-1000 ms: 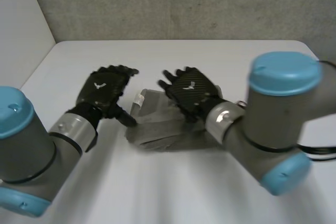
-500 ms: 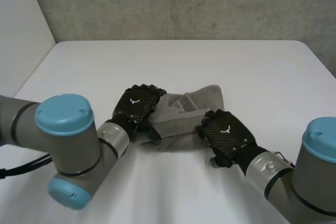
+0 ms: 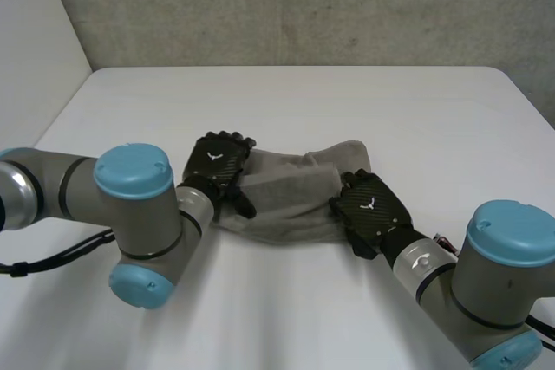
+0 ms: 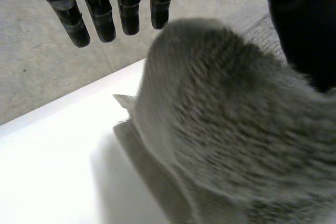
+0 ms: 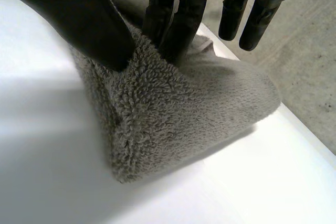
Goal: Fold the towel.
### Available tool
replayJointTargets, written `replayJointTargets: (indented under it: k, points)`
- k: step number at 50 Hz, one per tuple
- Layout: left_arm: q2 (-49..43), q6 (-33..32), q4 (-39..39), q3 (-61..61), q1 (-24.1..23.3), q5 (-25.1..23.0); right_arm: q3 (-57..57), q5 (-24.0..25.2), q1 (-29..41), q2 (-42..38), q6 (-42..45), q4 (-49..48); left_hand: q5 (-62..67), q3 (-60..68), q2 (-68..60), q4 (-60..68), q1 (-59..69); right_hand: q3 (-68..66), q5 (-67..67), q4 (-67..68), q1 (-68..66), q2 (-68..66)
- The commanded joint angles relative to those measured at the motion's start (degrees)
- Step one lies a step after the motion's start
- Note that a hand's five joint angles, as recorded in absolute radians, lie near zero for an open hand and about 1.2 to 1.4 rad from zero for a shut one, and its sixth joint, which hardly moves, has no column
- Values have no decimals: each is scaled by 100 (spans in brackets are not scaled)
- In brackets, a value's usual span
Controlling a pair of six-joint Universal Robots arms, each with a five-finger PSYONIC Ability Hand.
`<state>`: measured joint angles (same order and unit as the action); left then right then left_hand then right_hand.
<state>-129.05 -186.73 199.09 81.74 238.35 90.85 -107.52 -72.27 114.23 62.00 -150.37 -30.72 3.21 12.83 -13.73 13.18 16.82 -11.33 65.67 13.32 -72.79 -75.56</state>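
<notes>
A grey terry towel (image 3: 290, 197) lies bunched in a low mound in the middle of the white table (image 3: 347, 101). My left hand (image 3: 217, 165) rests at the towel's left end with straight fingers (image 4: 100, 9) reaching past the cloth (image 4: 236, 129), which bulges under its palm. My right hand (image 3: 370, 208) is at the towel's near right end. There its thumb (image 5: 79, 17) and two fingers (image 5: 176, 14) pinch a ridge of towel (image 5: 173, 114), while the other fingers stay straight.
A grey concrete wall (image 3: 303, 6) runs behind the table's far edge. Bare white tabletop surrounds the towel on all sides. Both grey arms with blue caps (image 3: 130, 171) (image 3: 503, 223) cross the table's near part.
My right hand has moved from over the towel's middle to its near right end and closed on the cloth. My left hand has shifted onto the towel's left end, still open.
</notes>
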Motion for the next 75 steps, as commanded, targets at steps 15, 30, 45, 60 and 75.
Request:
replayJointTargets:
  k: [15, 30, 45, 60, 75]
  points:
    - [143, -30, 60, 96, 1020, 117, -77, 46, -156, 111, 35, 277, -182, -283, 234, -318, -543, 133, 433, -332, -721, -444]
    - [302, -13, 51, 316, 484, 108, -182, 46, -331, 312, 52, 576, -182, -283, 234, -318, -543, 133, 433, -332, -721, -444]
    - [934, 40, 25, 140, -245, 64, -182, 37, -252, 304, 52, 576, -182, -283, 234, -318, -543, 133, 433, -332, -721, -444]
    - [1102, -953, 526, -53, 133, 99, -165, 46, -244, 295, 52, 576, -199, -283, 250, -318, -560, 133, 433, -332, -721, -444]
    - [865, -14, 412, -141, -623, -137, -112, 46, -244, 225, 52, 576, -165, -283, 217, -318, -526, 133, 433, -332, -721, -444]
